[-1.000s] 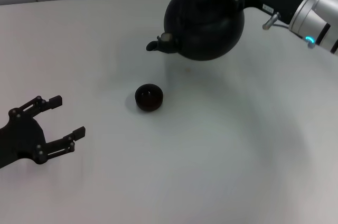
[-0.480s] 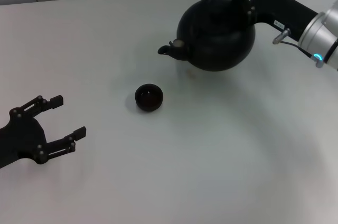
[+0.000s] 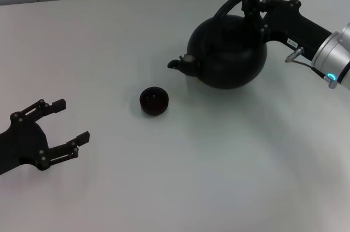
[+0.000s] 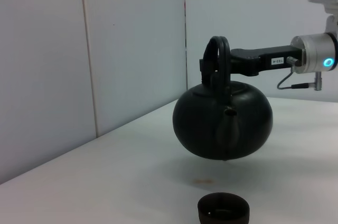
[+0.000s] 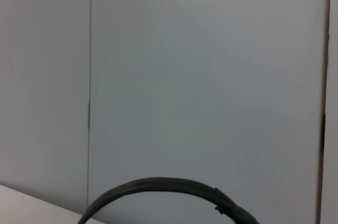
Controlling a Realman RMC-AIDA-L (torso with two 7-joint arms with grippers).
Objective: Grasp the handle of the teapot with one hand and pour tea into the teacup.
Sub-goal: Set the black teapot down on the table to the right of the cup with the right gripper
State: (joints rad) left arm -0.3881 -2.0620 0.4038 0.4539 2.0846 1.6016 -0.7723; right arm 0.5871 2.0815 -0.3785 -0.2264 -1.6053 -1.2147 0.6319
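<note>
the right arm reaches in from the right side, its silver wrist showing a small blue light, and the black right gripper [image 3: 252, 9] is closed around the handle [image 3: 229, 3], holding it up off the surface. the left gripper [image 3: 54, 128] rests low at the near left, fingers spread apart with nothing between them, pointing toward the middle.

The teapot [image 3: 228, 51] is round, squat and matte black, held clear of the table; the left wrist view shows a gap beneath it. Its short spout [image 3: 176, 63] points toward the teacup. The arched black handle [image 3: 232, 3] rises over its top. The teacup [image 3: 154, 100], a tiny black bowl-like cup, stands upright on the table, near the spout but apart.
</note>
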